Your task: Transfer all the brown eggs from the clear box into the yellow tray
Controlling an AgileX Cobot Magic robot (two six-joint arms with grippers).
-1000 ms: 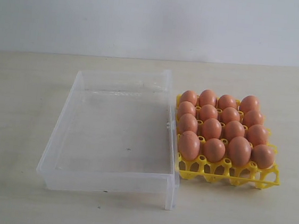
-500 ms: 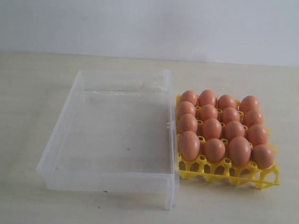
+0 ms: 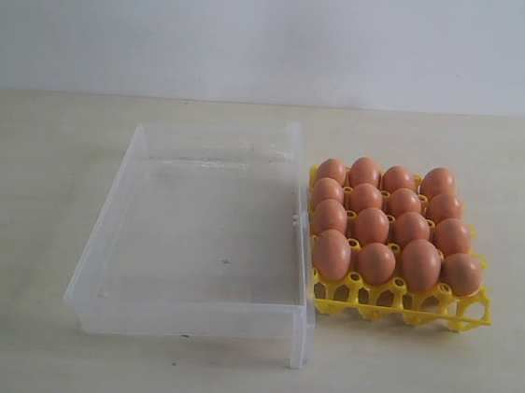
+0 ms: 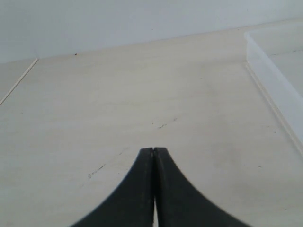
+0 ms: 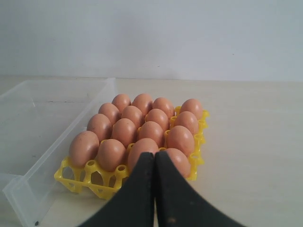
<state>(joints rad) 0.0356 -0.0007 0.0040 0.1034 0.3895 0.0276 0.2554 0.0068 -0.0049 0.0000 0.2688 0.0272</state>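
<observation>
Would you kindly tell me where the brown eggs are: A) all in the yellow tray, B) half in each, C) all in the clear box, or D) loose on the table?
A: the eggs sit in the tray cups, and the box holds none.

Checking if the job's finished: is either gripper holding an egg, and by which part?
Nothing is held. The left gripper and right gripper are both shut and empty; the brown eggs sit in the yellow tray.
</observation>
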